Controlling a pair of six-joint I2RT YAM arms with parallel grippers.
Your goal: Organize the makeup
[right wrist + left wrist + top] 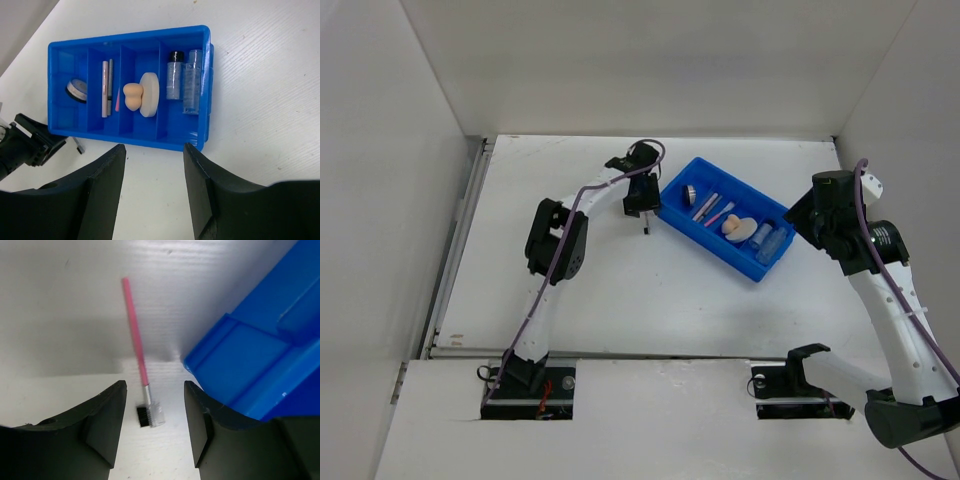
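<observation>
A pink-handled brush [136, 335] with a black bristle and clear comb head lies flat on the white table, just left of the blue tray [260, 355]. My left gripper [154, 388] is open and hovers over it, the head between the jaws, not touching. In the top view the left gripper [642, 203] sits at the tray's left end. My right gripper [154, 147] is open and empty, above the table by the tray's right end. The tray holds a round compact [76, 90], a pale stick [105, 89], a dark pencil [110, 80], a beige sponge [132, 96] and two clear bottles [174, 75].
A white round puff [149, 94] stands beside the sponge. The tray [715, 248] lies slanted at the table's back right. White walls enclose the table at the back and both sides. The left arm's wrist [30, 145] shows near the tray's left corner.
</observation>
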